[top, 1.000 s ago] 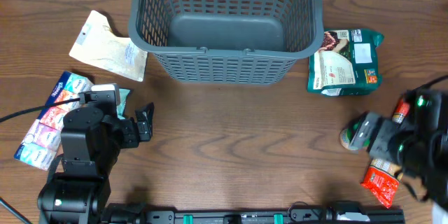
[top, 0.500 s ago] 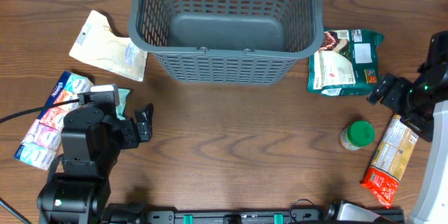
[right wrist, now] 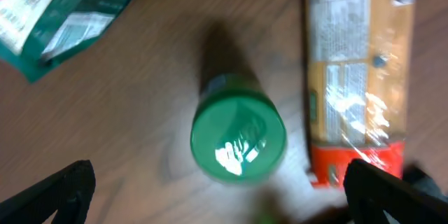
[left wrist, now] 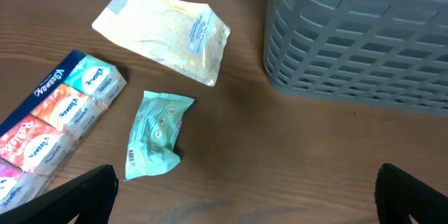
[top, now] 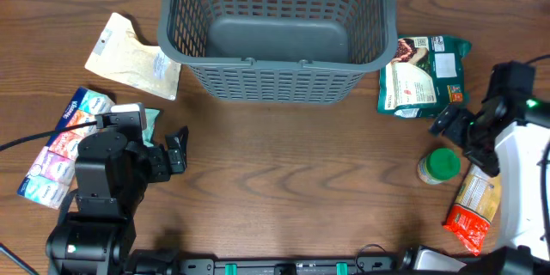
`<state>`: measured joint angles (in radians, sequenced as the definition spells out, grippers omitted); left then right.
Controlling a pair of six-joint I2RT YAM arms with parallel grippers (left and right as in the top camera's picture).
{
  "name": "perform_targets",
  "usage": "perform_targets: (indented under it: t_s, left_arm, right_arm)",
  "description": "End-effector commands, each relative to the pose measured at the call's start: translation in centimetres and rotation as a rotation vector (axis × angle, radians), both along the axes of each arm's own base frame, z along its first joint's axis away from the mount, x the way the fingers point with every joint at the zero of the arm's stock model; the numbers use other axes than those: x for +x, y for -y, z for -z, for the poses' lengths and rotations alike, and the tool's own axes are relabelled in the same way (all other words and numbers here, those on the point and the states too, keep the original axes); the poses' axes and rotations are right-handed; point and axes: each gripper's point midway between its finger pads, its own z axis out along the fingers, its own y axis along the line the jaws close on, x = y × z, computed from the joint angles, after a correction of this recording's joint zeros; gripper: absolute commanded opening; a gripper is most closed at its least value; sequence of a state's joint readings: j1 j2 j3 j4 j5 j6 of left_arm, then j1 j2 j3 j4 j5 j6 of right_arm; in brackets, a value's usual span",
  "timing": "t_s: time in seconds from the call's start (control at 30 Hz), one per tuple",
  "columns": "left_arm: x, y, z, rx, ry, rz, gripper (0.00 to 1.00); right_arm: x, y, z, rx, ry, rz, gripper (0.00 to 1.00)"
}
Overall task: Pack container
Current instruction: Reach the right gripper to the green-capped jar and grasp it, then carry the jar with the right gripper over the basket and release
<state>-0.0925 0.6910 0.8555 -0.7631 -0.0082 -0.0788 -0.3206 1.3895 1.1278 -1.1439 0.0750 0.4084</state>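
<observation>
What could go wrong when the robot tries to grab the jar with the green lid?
The jar stands upright, so a nudge from the open right gripper might tip it and let it roll. The orange-and-tan packet lies close beside it, so a finger might catch that too. The basket has tall walls the jar might hit if carried low.

You are looking at a robot test bench, probably in a lab: a black mounting rail (top: 301, 266) is running along the wood-grain table (top: 284, 163), a cable (top: 43, 136) is trailing off the edge, and tissue packs (top: 51, 159) are lying staged near the container (top: 275, 82).
</observation>
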Motion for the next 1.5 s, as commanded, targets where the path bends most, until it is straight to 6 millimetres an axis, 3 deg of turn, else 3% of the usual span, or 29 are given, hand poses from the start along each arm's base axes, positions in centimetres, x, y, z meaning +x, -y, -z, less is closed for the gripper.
perform_targets:
  t_s: [0.0,0.27,0.6,0.8,0.9,1.03,1.2,1.43,1.47]
  left_arm:
    - [0.1,-0.4,-0.8,0.002,0.018,-0.024,0.99]
    - [0.1,-0.9,-0.8,0.019,0.019,-0.045,0.99]
    - [0.1,-0.9,-0.8,0.020,0.019,-0.047,0.99]
    - [0.1,-0.9,-0.8,0.020,0.019,-0.047,0.99]
    - [0.1,-0.9,-0.8,0.020,0.019,-0.047,0.99]
    - [0.1,-1.2,-0.8,0.030,0.020,-0.058,0.99]
    - [0.1,-1.5,-0.9,0.044,0.022,-0.075,0.99]
    - [0.1,-1.5,-0.9,0.044,0.022,-0.075,0.99]
    - [0.1,-1.5,-0.9,0.044,0.022,-0.075,0.99]
  right_arm:
    - [-0.3,0.1,2.2,0.002,0.002,0.039,0.99]
    - [0.0,0.2,7.1,-0.017,0.060,0.039,0.99]
    - [-0.7,0.0,11.0,-0.030,0.102,0.046,0.99]
    - [-1.2,-0.2,12.0,-0.029,0.108,0.054,0.98]
    - [-1.0,-0.1,12.0,-0.031,0.114,0.054,0.90]
    - [-1.0,-0.1,12.0,-0.032,0.116,0.054,0.70]
    - [-0.9,-0.1,12.0,-0.032,0.118,0.054,0.58]
    - [-1.0,-0.1,12.0,-0.031,0.117,0.054,0.29]
    - [-0.9,-0.1,11.9,-0.031,0.117,0.053,0.18]
